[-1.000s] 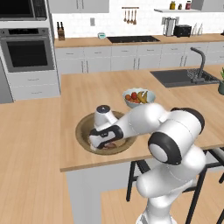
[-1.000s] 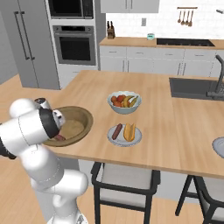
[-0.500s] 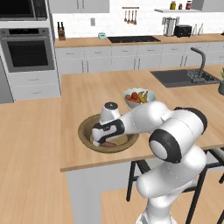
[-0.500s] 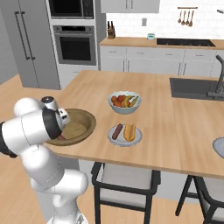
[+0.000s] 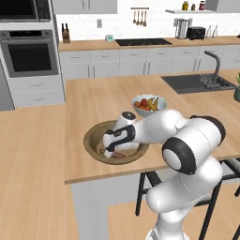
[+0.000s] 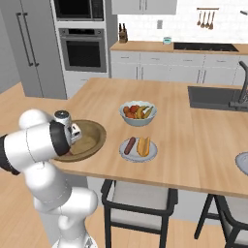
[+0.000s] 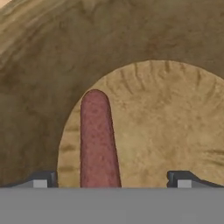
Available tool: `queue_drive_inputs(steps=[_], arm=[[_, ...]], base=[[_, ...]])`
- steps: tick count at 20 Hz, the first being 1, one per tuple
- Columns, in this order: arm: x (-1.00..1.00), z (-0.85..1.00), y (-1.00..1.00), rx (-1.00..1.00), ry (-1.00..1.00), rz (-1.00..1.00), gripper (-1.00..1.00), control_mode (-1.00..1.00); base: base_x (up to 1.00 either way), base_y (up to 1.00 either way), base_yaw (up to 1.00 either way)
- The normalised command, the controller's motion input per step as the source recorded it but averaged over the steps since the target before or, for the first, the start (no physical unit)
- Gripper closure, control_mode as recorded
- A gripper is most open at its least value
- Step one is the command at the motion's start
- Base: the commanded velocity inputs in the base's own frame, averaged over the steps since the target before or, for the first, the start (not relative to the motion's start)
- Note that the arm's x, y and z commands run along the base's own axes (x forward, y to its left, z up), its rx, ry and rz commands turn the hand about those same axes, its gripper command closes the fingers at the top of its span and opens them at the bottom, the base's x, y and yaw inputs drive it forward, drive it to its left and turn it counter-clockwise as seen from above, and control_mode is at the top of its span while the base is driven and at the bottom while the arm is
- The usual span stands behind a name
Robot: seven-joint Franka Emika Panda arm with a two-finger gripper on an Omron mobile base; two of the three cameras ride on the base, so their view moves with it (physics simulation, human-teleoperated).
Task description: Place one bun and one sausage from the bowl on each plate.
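The wooden bowl (image 5: 92, 135) (image 6: 99, 133) sits near the island's front edge. My gripper (image 5: 109, 153) (image 7: 111, 179) reaches down inside it, open, with nothing held. Close below it, a reddish-brown sausage (image 7: 98, 140) lies on the bowl's floor (image 7: 175, 127), between the fingertips (image 7: 42, 179) and nearer the left one. To the right of the bowl, one plate (image 6: 151, 154) carries a sausage (image 6: 129, 146) and a bun (image 6: 144, 145) side by side. A second plate (image 6: 242, 162) is cut off by the right edge of the right base view.
A pale bowl of fruit (image 5: 150, 104) (image 6: 137, 113) stands behind the filled plate. The sink and tap (image 5: 212, 79) lie at the island's far right. Stools (image 6: 138, 198) stand under the front edge.
The hand has swung a little to the right over the bowl and tipped further down into it. The jaws have stayed open.
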Motion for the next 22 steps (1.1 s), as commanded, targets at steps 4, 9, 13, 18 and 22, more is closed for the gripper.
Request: queue_drive_inputs(steps=[4,9,13,18,22], arm=[[-0.01,-0.38,-0.08,0.00,-0.04,0.00,-1.00,-1.00],[0.12,-0.29,-0.50,0.00,-0.09,0.00,-1.00,-1.00],[-0.01,-0.28,-0.57,0.06,0.00,-0.11,-1.00,-1.00],[-0.26,-0.26,-0.21,0.09,0.04,-0.10,-1.00,-1.00],[-0.62,0.00,-0.02,0.10,0.03,-0.04,-1.00,-1.00]], base=[[0.00,0.00,0.00],[0.00,0.00,0.00],[0.00,0.00,0.00],[0.00,0.00,0.00],[0.00,0.00,0.00]])
